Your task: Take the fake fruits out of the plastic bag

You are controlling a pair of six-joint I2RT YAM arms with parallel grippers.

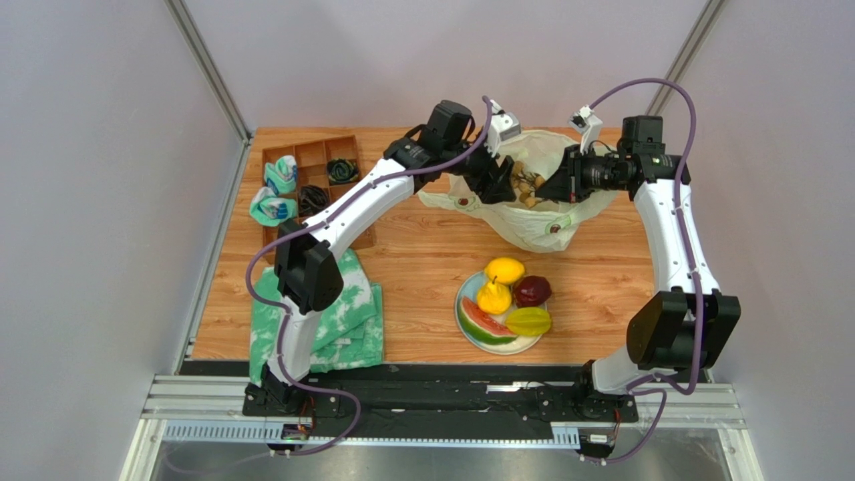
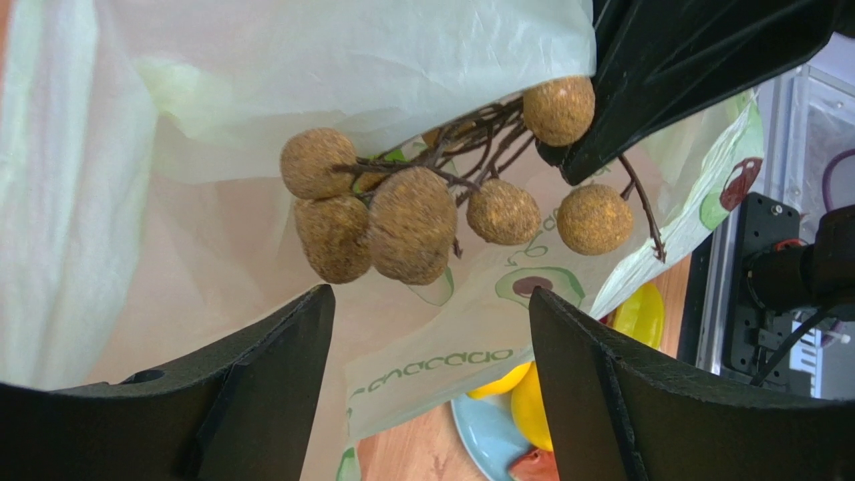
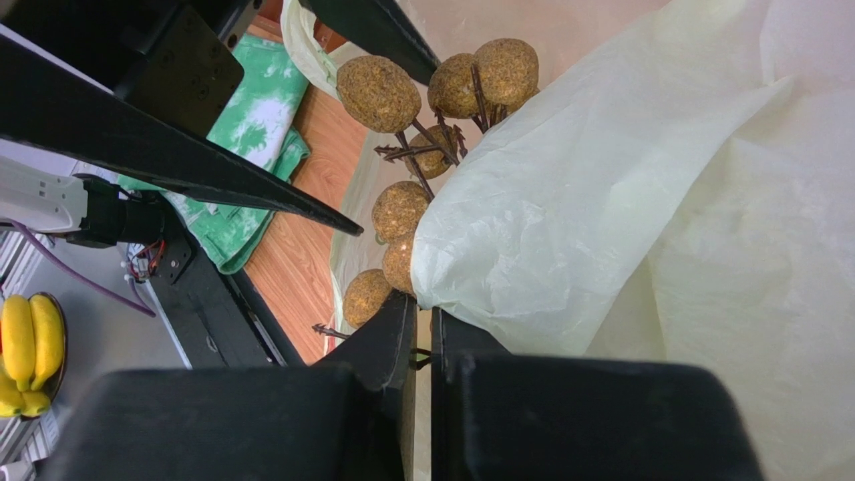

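Left wrist view: my left claw point(image 2: 430, 301) is open, facing the bunch of brown balls point(image 2: 411, 225) at the plastic bag point(image 2: 301, 60) mouth, while my closed right claw point(image 3: 423, 313) pinches its twig, so I should lift slowly, clear of film.

Plastic bag point(image 1: 543, 226) behind plate point(image 1: 461, 313) — cloth point(image 1: 346, 321) at left

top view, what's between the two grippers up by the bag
The bunch of brown balls, at the bag's mouth, lies between the open left gripper and the right gripper. The top view shows it.
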